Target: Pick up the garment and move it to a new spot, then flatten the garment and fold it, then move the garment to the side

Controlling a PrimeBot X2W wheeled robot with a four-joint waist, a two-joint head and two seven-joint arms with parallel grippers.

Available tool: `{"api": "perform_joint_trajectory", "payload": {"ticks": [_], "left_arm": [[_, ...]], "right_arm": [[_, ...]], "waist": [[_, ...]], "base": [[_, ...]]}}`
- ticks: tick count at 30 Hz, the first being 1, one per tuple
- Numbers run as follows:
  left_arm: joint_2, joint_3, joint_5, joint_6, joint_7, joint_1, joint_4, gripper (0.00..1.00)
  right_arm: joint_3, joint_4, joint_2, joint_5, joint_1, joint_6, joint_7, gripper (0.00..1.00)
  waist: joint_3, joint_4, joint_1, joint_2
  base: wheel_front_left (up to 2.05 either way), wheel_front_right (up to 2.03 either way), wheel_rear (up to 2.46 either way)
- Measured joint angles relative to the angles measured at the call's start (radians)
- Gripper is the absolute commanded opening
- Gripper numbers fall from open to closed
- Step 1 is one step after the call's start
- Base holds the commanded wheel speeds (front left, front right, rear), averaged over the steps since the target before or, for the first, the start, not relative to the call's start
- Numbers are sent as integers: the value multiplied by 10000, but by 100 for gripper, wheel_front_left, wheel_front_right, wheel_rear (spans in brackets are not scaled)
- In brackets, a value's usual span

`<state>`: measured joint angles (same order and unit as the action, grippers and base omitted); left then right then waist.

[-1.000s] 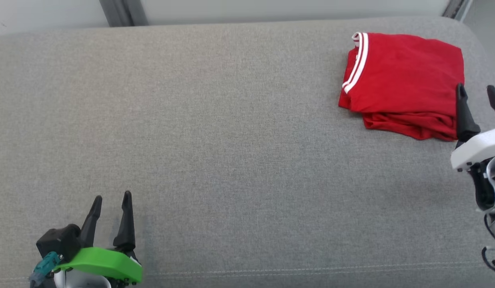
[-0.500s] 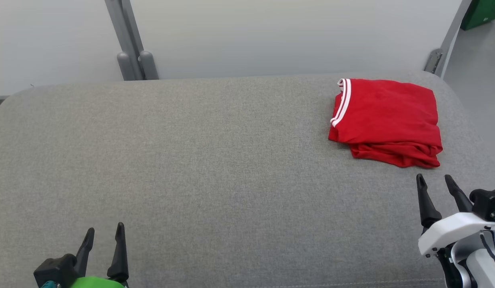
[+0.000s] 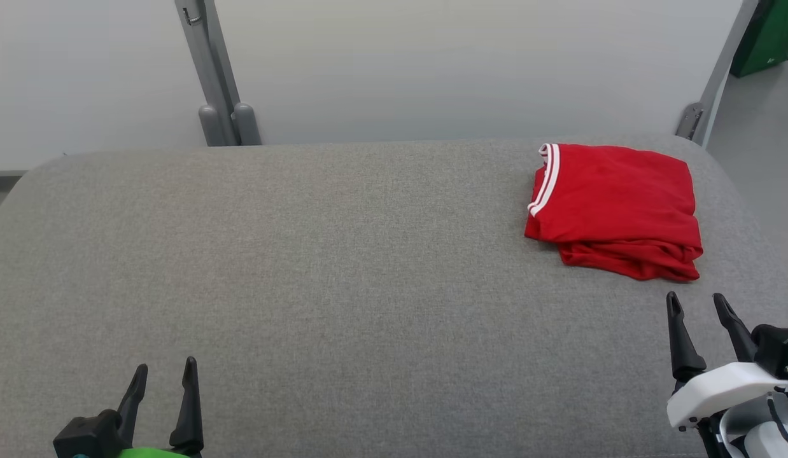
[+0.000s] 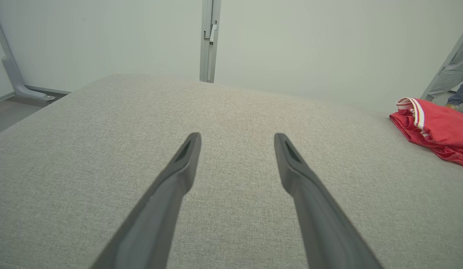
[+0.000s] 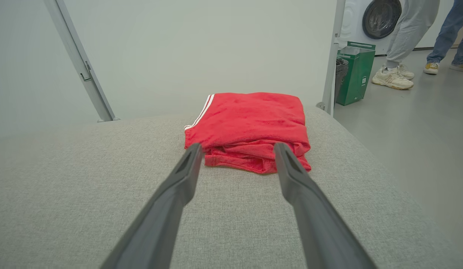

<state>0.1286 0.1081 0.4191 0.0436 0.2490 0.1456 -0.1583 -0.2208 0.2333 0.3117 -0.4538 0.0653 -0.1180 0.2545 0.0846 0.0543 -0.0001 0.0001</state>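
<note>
Garment [image 3: 613,207]: red with white striped trim on its 9 o'clock edge, folded into a compact stack. It lies on the grey cushioned surface [image 3: 343,273] at 2 o'clock in the head view, close to the far edge and the right end. Lower layers bunch out along its 6 o'clock edge.

Left gripper [image 3: 165,364]: at 7 o'clock in the head view, jaws spread wide with nothing between them, over bare cushion and well apart from the garment.

Right gripper [image 3: 695,296]: at 4 o'clock, jaws spread wide and empty. The fingers point toward 12 o'clock at the garment's near edge, near it but not touching.

Surroundings: a pale wall with a grey post [image 3: 206,70] stands behind the surface. In the right wrist view a green bin [image 5: 355,73] stands at 2 o'clock, with two persons' legs [image 5: 399,37] beyond
</note>
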Motion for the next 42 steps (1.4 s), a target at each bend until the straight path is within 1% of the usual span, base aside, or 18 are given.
{"api": "perform_joint_trajectory", "payload": {"ticks": [2,5,6,8,14,18,25,40,42], "left_arm": [[-2,-13,-23,0,0,24,69,100],[-4,-12,-90,0,0,43,117,100],[-12,-2,-84,17,0,51,155,0],[-96,31,-86,15,-19,72,13,0],[-397,194,-71,15,-59,339,-619,0],[-424,96,217,15,-211,349,-675,0],[-431,-92,1214,50,-516,307,-782,0],[-493,-430,2794,176,-1093,-80,-905,0],[-506,-481,3208,180,-1181,-136,-918,0]], "right_arm": [[75,-73,-44,138,127,-58,0,100],[221,-219,-117,249,297,-58,0,100],[282,-261,-142,267,335,-58,0,0],[270,-148,-247,276,404,-56,-2,0],[69,414,-842,236,907,-54,-36,0],[184,447,-890,-29,905,35,-159,0],[414,453,-1001,-1018,859,171,-441,0],[947,458,-1285,-2661,565,508,-993,0],[1064,462,-1336,-2991,491,579,-1093,0]], "waist": [[27,30,0,0],[53,67,0,0],[61,78,0,0],[67,85,0,0],[66,84,0,0],[47,71,0,0],[-37,14,0,0],[-176,-78,0,0],[-203,-96,0,0]], "base": [[0,0,0],[0,0,0],[0,0,0],[0,0,0],[0,0,0],[0,0,0],[0,0,0],[0,0,0],[0,0,0]]}}
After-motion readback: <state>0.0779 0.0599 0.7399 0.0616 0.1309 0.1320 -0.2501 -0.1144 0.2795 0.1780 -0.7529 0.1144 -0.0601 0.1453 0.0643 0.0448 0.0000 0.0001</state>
